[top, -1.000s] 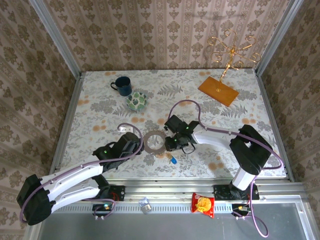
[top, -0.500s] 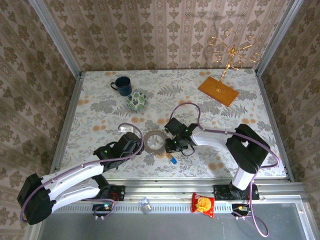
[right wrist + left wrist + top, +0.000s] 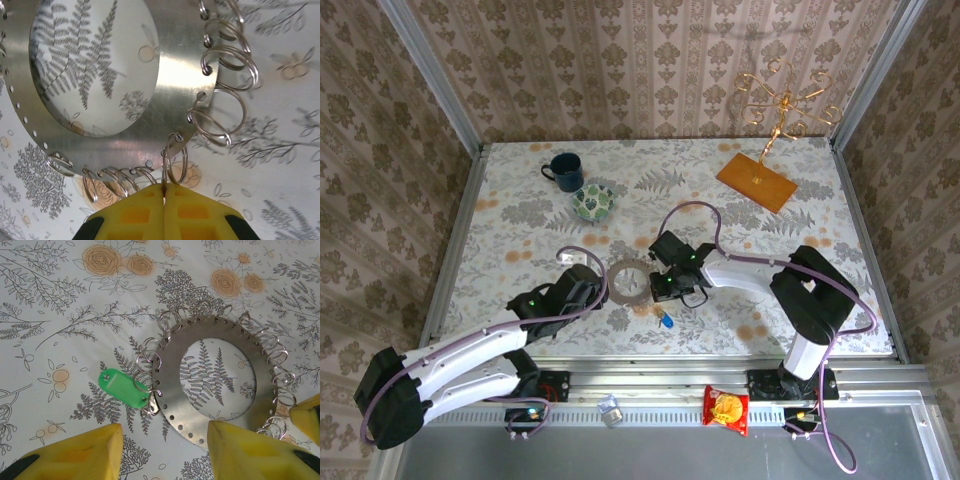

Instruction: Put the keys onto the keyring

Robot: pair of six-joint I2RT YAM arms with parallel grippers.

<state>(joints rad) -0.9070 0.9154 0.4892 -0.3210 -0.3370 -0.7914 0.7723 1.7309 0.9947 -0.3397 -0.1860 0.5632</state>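
- The keyring [image 3: 215,326], a flat metal disc with a wide open centre and small split rings threaded through holes along its rim, lies flat on the floral table [image 3: 520,230]. It sits toward the near middle, between the two grippers.
- The right gripper [image 3: 164,197] sits at the disc's 3 o'clock in the top view. Its yellow fingers are pressed together, with the wire of one split ring [image 3: 176,161] caught in the seam right at the disc's rim.
- The left gripper [image 3: 165,432] sits at the disc's 8 o'clock in the top view. Its fingers stand apart and clamp nothing, and the disc's near rim lies just ahead of the gap.
- The green-tagged key [image 3: 122,388] rests at the disc's 8 o'clock in the left wrist view, touching the rim. It looks already hooked through a split ring, though the link is too fine to be sure.
- The blue-tagged key [image 3: 666,321] lies loose at the disc's 5 o'clock, apart from it and near the right gripper's 6 o'clock. Its long axis seems to run 11 to 5, but it is too small to be certain.
- The right arm is the nearer one to that key, yet it is busy pinching the split ring. The free left gripper would have to reach toward its 3 o'clock, past the disc, to fetch the key.
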